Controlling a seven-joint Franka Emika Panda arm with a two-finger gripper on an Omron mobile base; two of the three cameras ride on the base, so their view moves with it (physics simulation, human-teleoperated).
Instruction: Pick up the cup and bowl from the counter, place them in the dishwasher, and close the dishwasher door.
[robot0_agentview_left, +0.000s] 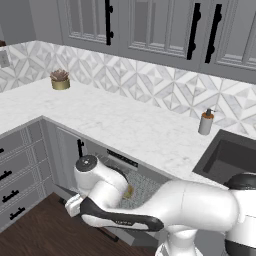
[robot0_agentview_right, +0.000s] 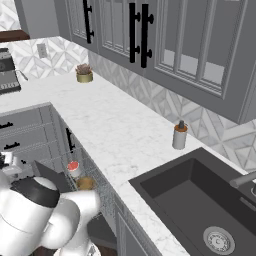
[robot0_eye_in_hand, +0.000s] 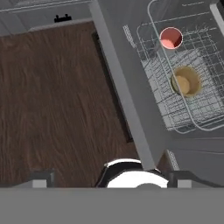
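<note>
Far left on the pale marble surface (robot0_agentview_left: 100, 120) a small gold pot with a plant (robot0_agentview_left: 60, 80) stands against the patterned wall. Below the surface edge, a stack of grey drawers (robot0_agentview_left: 15, 172) with black handles fills the corner. Next along, the dishwasher (robot0_agentview_left: 122, 162) is open beneath the surface, its dark control strip just under the marble edge, and its wire rack (robot0_eye_in_hand: 183, 87) is drawn out.

Seen from the hand view, the dishwasher door (robot0_eye_in_hand: 127, 87) hangs partway open at a slant over the dark wood floor (robot0_eye_in_hand: 52, 100), its black bar handle along the outer edge. In the rack, the cup (robot0_eye_in_hand: 170, 38) sits upright, its red-pink inside facing up; the bowl (robot0_eye_in_hand: 187, 82), brown and wooden-looking, rests close beside it in the same rack, the two apart. From the right base view the cup (robot0_agentview_right: 73, 168) and bowl (robot0_agentview_right: 85, 183) sit together in the rack beneath the surface edge.

The claw (robot0_eye_in_hand: 112, 180) hangs over the door's outer edge with its fingers (robot0_eye_in_hand: 41, 178) spread wide, holding nothing.

Further right, a soap dispenser (robot0_agentview_left: 205, 122) stands on the surface by the dark sink (robot0_agentview_left: 227, 157).
</note>
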